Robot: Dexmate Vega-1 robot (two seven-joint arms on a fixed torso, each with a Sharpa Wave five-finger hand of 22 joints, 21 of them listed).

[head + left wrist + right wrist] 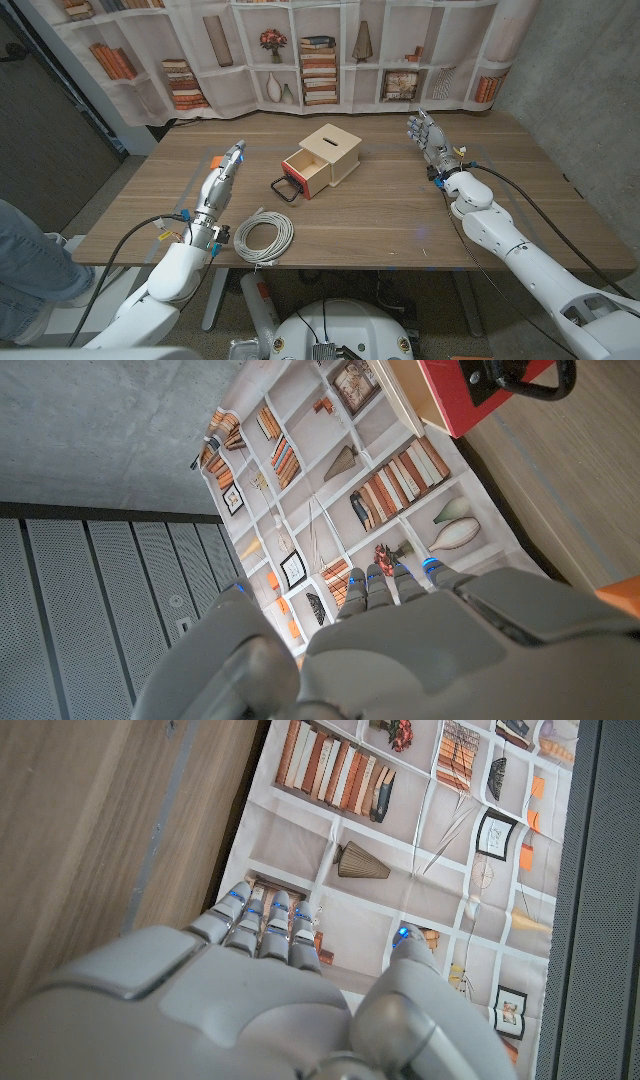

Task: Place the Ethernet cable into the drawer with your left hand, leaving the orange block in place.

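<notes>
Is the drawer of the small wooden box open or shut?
Open. The red-fronted drawer with its black handle stands pulled out from the light wooden box toward the table's front edge in the head view.

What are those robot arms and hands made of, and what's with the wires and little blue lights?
Both arms wear smooth white rounded shells with black cables running along them. The left hand and right hand are silver-grey and metallic-looking, with jointed fingers that carry small blue glowing spots. Blue and orange fittings sit near the left wrist.
</notes>
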